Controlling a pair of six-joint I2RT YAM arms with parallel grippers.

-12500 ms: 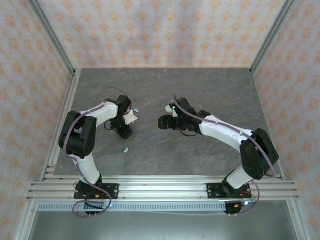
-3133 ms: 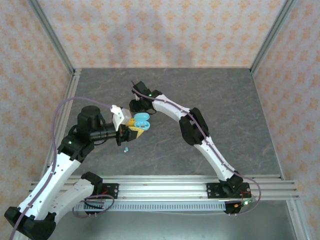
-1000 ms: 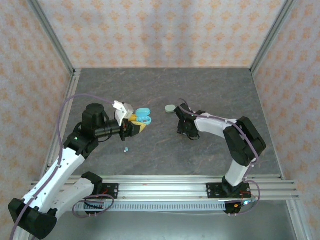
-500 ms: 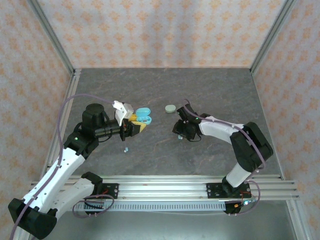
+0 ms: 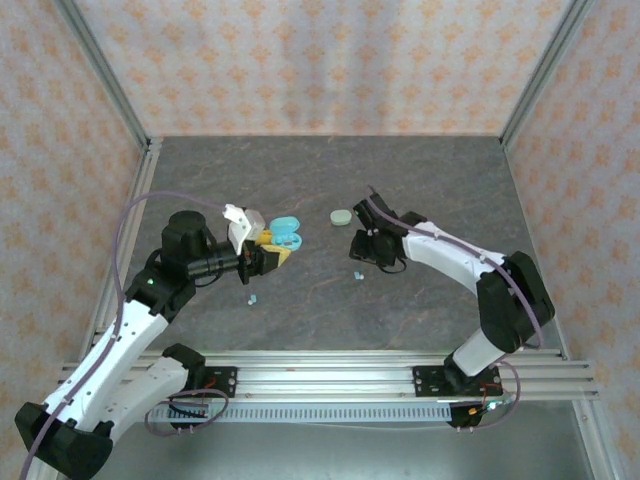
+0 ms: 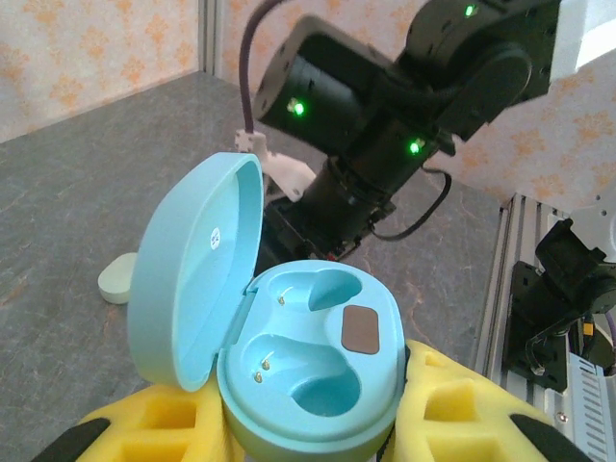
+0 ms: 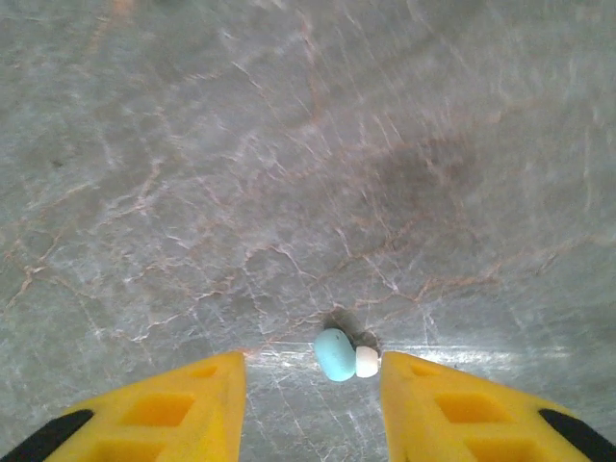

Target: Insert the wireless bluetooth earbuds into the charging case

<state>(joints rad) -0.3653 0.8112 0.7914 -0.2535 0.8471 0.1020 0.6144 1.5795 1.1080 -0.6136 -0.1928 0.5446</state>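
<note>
Right tool [image 7: 312,373] shifted slightly away from bases since half-second back; left arm unchanged. Left tool [image 5: 262,257] clenched on open blue case [image 6: 308,366], lid up, both pockets empty. Right tool released, fingers straddling blue earbud [image 7: 337,354] lying on surface [image 5: 430,180], well right of case; not gripped. Second earbud [image 5: 252,298] near case, bases side. Mint case [image 5: 341,216] right of blue case. Progress: nothing inserted; pick-up and seating all left.

No legible text or numbers anywhere. The blue charging case [image 6: 310,371] carries a small white round mark [image 6: 216,234] inside its lid, too tiny to read.
</note>
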